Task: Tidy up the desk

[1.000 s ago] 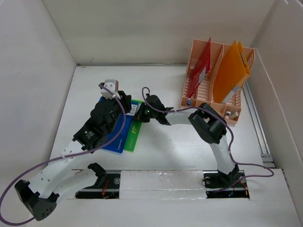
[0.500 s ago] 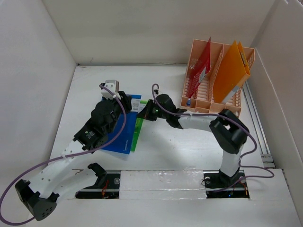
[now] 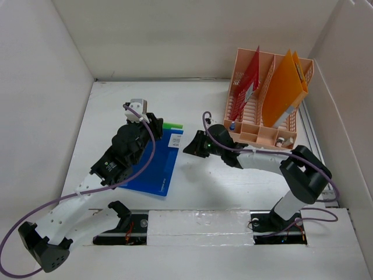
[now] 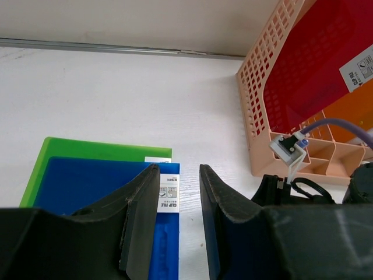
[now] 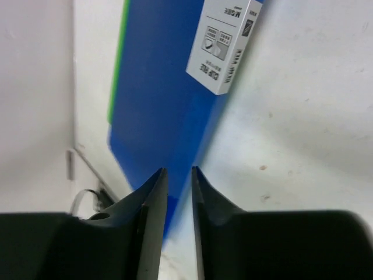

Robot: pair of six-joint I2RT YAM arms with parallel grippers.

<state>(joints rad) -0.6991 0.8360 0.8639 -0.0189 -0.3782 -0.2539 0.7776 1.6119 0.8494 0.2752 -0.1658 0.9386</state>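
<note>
On the white desk (image 3: 233, 181) a blue folder (image 3: 152, 166) lies flat on a green folder (image 3: 172, 125), of which only a far strip shows. My left gripper (image 3: 155, 125) hovers over the blue folder's far right corner, open, with nothing between its fingers (image 4: 145, 192). In its wrist view the blue folder (image 4: 81, 186) and green folder (image 4: 87, 146) lie under the left finger. My right gripper (image 3: 190, 147) sits low just right of the blue folder's edge. Its jaws stand slightly open (image 5: 178, 171); the blue folder's edge (image 5: 157, 99) shows beyond the gap, not clamped.
A peach-orange slotted file rack (image 3: 256, 125) stands at the back right with a red folder (image 3: 249, 79) and an orange folder (image 3: 285, 87) upright in it. White walls enclose the desk. The rack (image 4: 262, 111) is close on the right in the left wrist view.
The blue folder has slid right and now covers most of the green one. My right gripper drew back to the right and its jaws parted a little. The left arm stayed put.
</note>
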